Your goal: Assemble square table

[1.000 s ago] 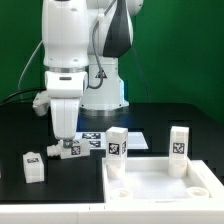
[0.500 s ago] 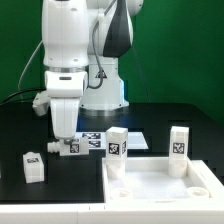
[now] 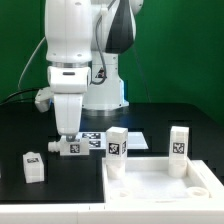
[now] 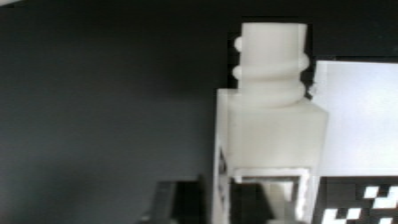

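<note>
My gripper (image 3: 68,137) is shut just above a white leg (image 3: 72,147) that lies flat on the black table, left of the marker board (image 3: 98,140). In the wrist view this leg (image 4: 270,115) runs out from beneath my gripper (image 4: 228,206), its screw end pointing away. The white square tabletop (image 3: 160,188) lies at the front right. Two legs stand upright on its far corners, one on the left (image 3: 117,143) and one on the right (image 3: 179,143). Another loose leg (image 3: 33,166) lies on the table at the exterior view's left.
The robot's white base (image 3: 105,95) stands behind the marker board. A green wall closes the back. The marker board also shows in the wrist view (image 4: 356,130) beside the lying leg.
My gripper has shifted slightly toward the exterior view's right and a little up. The leg under my gripper has turned slightly; the other parts have not moved.
</note>
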### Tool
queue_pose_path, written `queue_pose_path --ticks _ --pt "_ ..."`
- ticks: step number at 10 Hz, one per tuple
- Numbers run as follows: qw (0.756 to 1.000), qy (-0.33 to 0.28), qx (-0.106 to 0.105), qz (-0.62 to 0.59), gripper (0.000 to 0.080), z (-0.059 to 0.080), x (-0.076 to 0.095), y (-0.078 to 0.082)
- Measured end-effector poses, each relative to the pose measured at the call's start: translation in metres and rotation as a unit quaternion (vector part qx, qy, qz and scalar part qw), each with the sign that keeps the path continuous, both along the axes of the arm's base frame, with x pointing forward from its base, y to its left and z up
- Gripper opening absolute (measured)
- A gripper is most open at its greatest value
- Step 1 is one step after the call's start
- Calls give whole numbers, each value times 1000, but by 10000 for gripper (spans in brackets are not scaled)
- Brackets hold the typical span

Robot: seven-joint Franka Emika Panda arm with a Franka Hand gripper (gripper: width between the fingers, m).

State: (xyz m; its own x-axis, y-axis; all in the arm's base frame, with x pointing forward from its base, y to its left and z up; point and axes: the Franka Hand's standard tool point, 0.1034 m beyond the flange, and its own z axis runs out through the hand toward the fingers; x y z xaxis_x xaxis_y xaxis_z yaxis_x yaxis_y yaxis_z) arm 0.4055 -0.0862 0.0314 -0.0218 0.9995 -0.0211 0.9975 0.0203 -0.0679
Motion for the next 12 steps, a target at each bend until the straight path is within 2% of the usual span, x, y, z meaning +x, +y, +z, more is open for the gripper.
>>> queue_pose_path --ticks 1,2,3,4,5,6,10,12 --pt "1000 8 1 -14 221 -6 -7 -1" --pt "1000 10 1 -18 221 -9 -8 -3" --pt "1000 2 1 -19 424 -9 -6 -4" --pt "1000 -3 1 -20 565 -9 -5 -4" --pt "1000 -1 1 -23 565 -11 -7 -4" --pt "1000 4 2 -29 631 -15 -10 -2" --pt "999 3 -2 -43 649 -9 -3 0" --pt "999 14 0 -53 649 -20 -11 2"
